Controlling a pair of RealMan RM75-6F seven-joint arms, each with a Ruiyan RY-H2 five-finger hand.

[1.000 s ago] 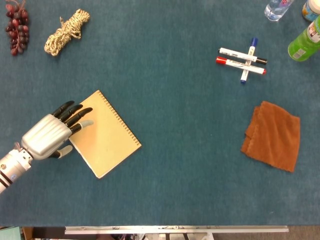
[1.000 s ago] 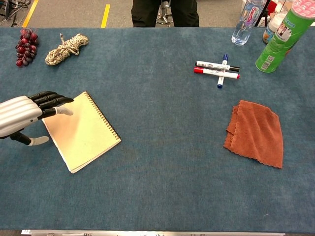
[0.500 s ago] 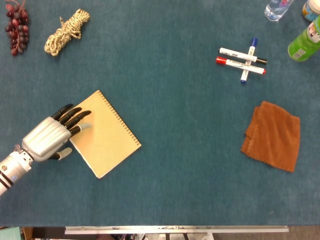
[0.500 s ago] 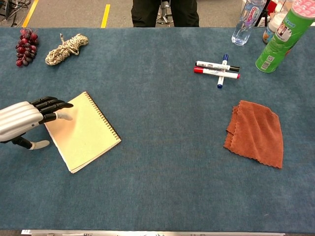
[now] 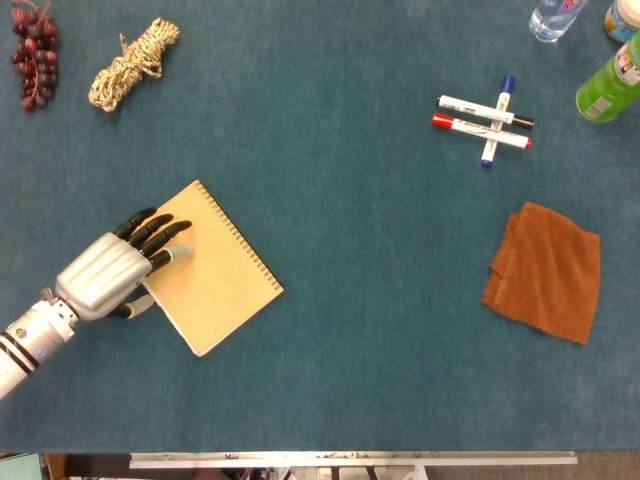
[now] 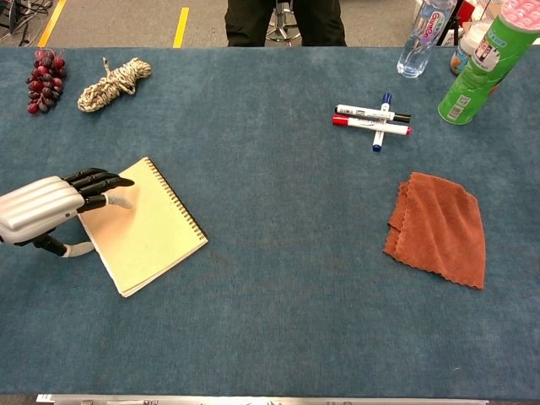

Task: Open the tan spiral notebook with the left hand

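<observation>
The tan spiral notebook [image 5: 218,272] [image 6: 150,229] lies closed and flat on the blue table at the left, its spiral binding [image 5: 241,241] along the upper right edge. My left hand [image 5: 104,274] [image 6: 40,211] is at the notebook's left edge, palm down. Its dark fingers [image 5: 160,237] reach over the cover near the upper left corner, and the thumb [image 6: 76,250] sits low against the left edge. The cover is not raised. No view shows my right hand.
Dark grapes [image 5: 33,55] and a coil of rope [image 5: 133,62] lie at the far left. Several markers [image 5: 485,118] are at the far right, with a green can [image 5: 610,85] and a clear bottle [image 5: 555,18] beyond. A brown cloth [image 5: 545,270] lies at the right.
My left hand has shifted slightly right and lower along the notebook's left edge, and the thumb has drawn in against that edge. The notebook has not moved.
</observation>
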